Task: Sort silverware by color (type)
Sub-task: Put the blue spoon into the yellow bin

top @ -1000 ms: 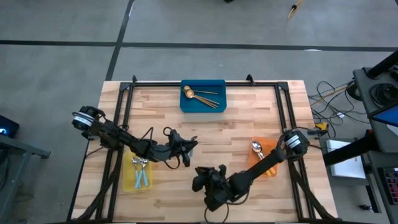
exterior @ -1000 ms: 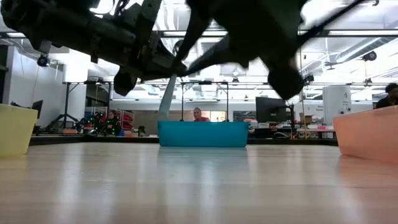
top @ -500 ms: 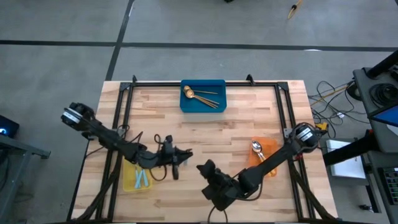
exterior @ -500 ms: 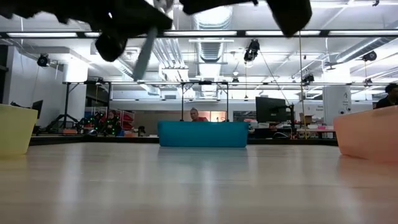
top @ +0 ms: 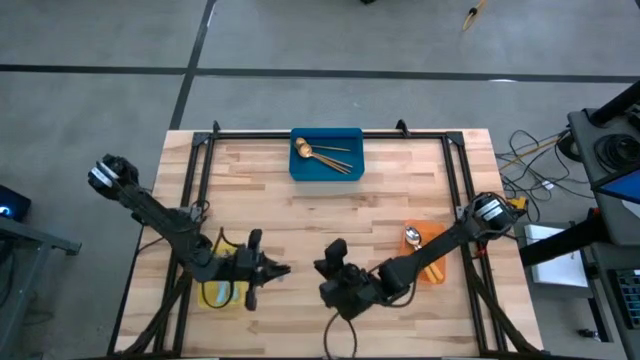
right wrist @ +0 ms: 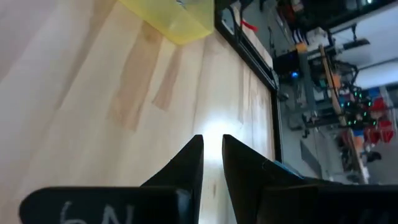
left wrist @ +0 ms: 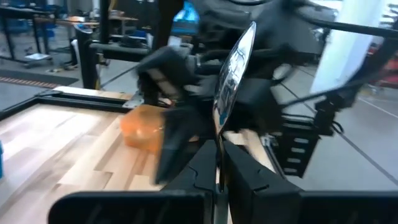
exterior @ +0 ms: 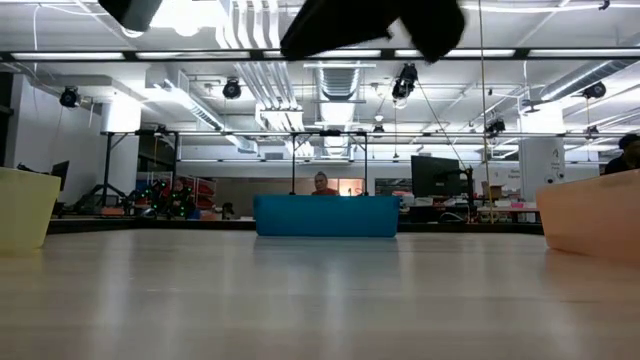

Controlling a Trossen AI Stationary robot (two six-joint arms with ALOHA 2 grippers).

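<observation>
My left gripper (top: 281, 270) is near the table's front left, just right of the yellow bin (top: 214, 293), and is shut on a spoon. The spoon's silver bowl (left wrist: 234, 73) stands out past the fingertips; its handle colour is hidden. My right gripper (top: 325, 266) hovers close by, facing the left one. Its fingers (right wrist: 186, 163) show only a narrow gap with nothing between them. Gold spoons (top: 322, 155) lie in the blue bin (top: 352, 140). One silver-bowled spoon (top: 411, 237) lies in the orange bin (top: 432, 238). My left gripper pinches the spoon's handle (left wrist: 217, 142) between its two fingers. The fingers lie level and point toward the table's right. The spoon runs on along the fingers, bowl outermost, lifted clear of the table.
The three bins stand apart: yellow (exterior: 25, 206) at the left, blue (exterior: 326, 215) at the far middle, orange (exterior: 595, 214) at the right. Bare wood lies between them. A black frame rail (top: 200, 160) edges the table. People sit in the room behind (exterior: 320, 183).
My left gripper has carried the spoon up and toward the table's near left, ending beside the yellow bin; the spoon has risen out of the low view. My right gripper has risen and rolled about its own line.
</observation>
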